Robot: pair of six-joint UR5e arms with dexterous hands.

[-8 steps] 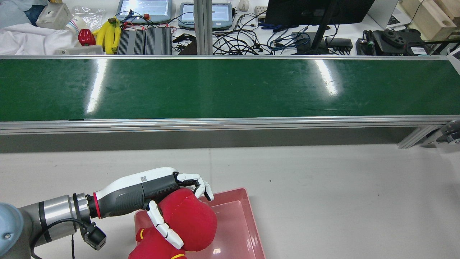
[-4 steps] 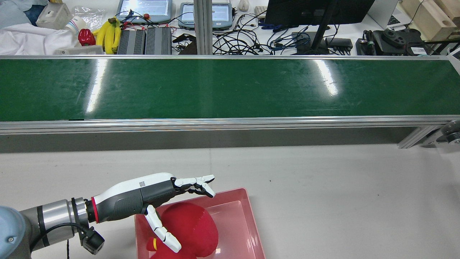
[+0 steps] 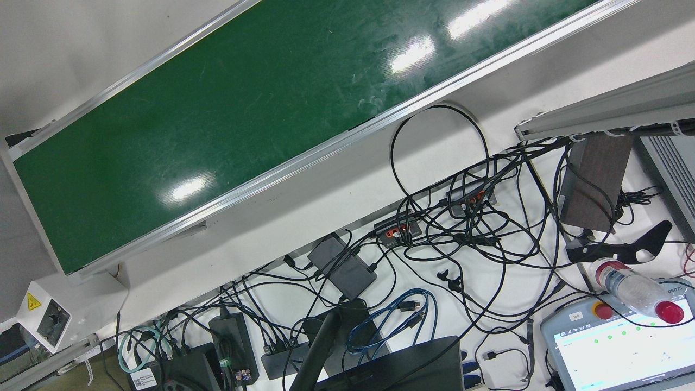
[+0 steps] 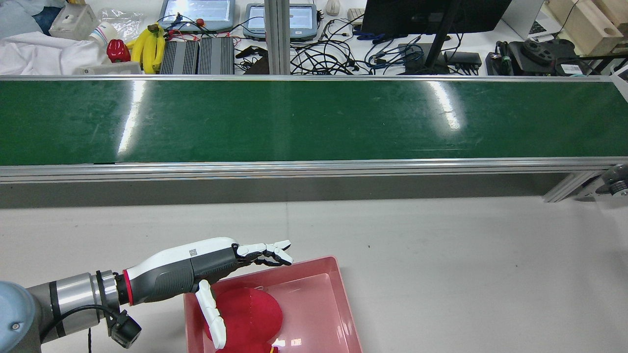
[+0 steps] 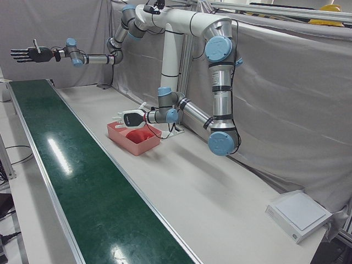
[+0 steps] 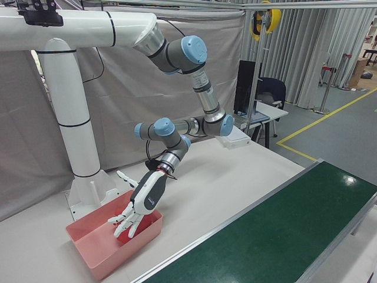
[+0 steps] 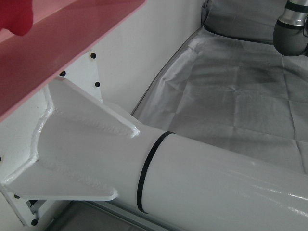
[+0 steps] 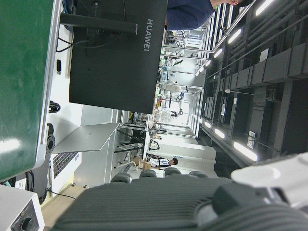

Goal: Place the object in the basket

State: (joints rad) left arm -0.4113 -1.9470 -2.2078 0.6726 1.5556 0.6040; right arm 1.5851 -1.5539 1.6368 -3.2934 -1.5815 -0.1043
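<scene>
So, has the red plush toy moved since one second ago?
Yes. The red plush toy has dropped out of the left hand and now lies lower, inside the pink basket; the hand is open above it.

Red plush toy (image 4: 248, 314) lying inside pink basket (image 4: 338, 294), unheld

Robotics lab: conveyor belt (image 4: 314, 120), cabling (image 3: 461, 228)

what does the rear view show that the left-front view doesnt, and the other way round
Only the rear view shows the cluttered bench beyond the belt, with bananas and a monitor.

Only the left-front view shows the right hand, open and raised high above the far end of the belt, and a white box at the table corner.

Both show the green conveyor belt, the left hand open over the pink basket, and the red plush toy inside it.
</scene>
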